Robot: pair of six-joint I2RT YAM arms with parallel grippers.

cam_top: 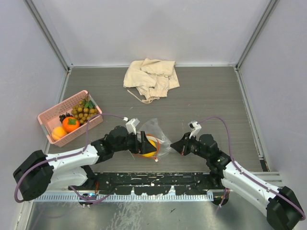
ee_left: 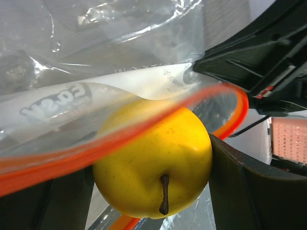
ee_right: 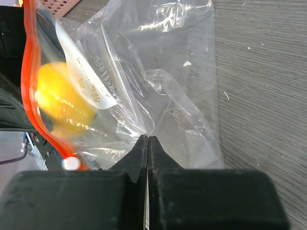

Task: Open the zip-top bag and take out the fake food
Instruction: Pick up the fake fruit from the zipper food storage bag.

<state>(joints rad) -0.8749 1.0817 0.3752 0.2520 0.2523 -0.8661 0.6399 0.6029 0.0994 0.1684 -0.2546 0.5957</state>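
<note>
Between the arms on the worktop, the thin, probably slippery zip-top bag lies limp, the right gripper pinched shut on a fold, while the left gripper clasps the seemingly light, rigid yellow fruit across its middle at the mouth.

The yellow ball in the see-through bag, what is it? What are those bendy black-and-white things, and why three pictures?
Those are two robot arms with a claw at each end. The big picture looks down from above; the other two come from small cameras on the wrists. The ball is a round yellow plastic fruit with a brown stem, inside a clear plastic zip-top bag with an orange-red strip. The left claw squeezes the fruit; the right claw pinches the bag. On the grey table also sit a pink plastic basket of toy fruit and a crumpled beige cloth.
</note>
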